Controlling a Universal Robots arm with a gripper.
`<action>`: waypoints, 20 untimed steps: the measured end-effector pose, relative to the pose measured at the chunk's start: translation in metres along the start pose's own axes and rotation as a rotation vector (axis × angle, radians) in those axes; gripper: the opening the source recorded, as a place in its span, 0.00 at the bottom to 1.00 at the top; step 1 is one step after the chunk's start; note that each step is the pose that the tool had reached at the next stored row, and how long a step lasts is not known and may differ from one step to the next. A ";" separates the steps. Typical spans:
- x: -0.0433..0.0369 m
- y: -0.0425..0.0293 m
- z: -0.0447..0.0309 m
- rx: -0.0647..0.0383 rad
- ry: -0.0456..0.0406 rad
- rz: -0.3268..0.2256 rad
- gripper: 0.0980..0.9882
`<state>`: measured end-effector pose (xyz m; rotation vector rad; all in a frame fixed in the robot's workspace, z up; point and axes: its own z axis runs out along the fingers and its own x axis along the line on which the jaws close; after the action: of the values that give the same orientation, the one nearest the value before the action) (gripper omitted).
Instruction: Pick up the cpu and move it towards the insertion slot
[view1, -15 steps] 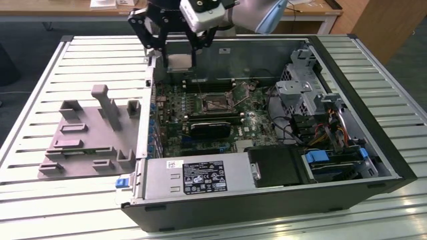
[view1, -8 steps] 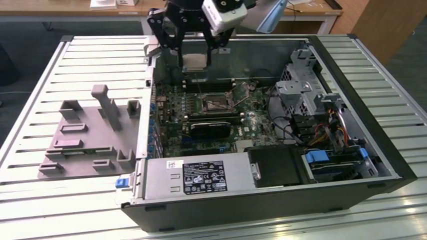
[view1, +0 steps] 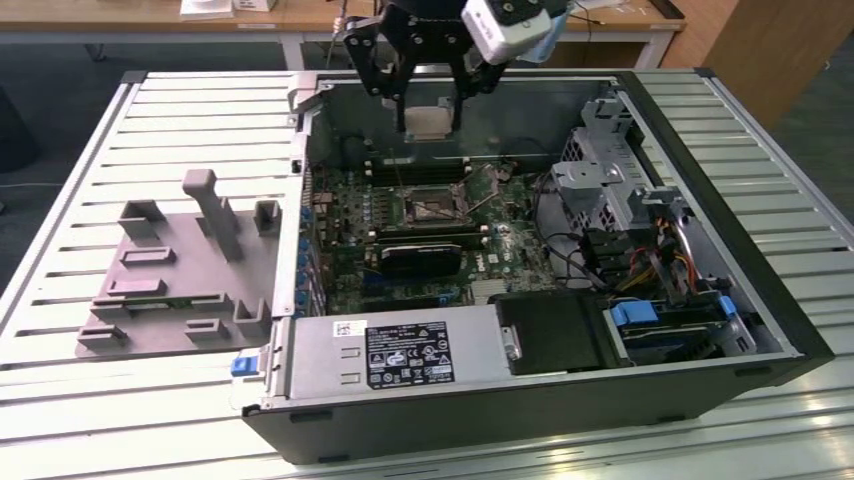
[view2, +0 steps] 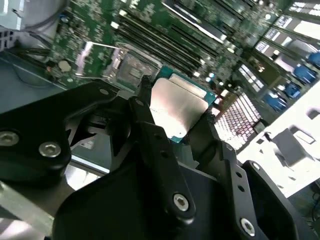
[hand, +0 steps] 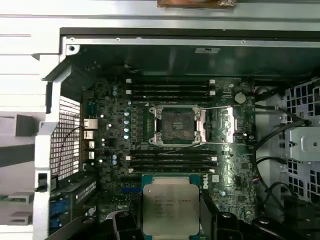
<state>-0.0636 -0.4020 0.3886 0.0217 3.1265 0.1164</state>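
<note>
Silver-topped cpu (view2: 177, 107) sits clamped by its edges between the gripper (view1: 430, 112) fingers (view2: 150, 125) above the insertion slot (hand: 176, 125); a loose pinch could drop it onto the board

The arm comes down from the top of the exterior view, its black gripper (view1: 430, 118) pointing downward and hanging over the far part of the open computer case. A pale camera block sits on the wrist, toward the exterior view's right. The two black fingers are closed on the cpu (view1: 429, 121), one on each opposite edge, and hold it clear of the board below. In the second wrist view the gripper (view2: 176, 116) shows its jointed black linkage with bolt heads, the fingers (view2: 146, 107) pressing the chip (view2: 177, 107) from both sides. In the first wrist view the chip (hand: 170, 208) lies flat between the finger ends.
</note>
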 end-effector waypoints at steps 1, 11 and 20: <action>-0.0044 0.0001 0.0001 0.000 0.0001 0.000 0.50; -0.0242 0.0130 0.0050 0.000 0.0009 0.000 0.50; -0.0257 0.0338 0.0149 0.002 0.0009 -0.001 0.50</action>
<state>-0.0372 -0.3676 0.3766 0.0206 3.1275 0.1138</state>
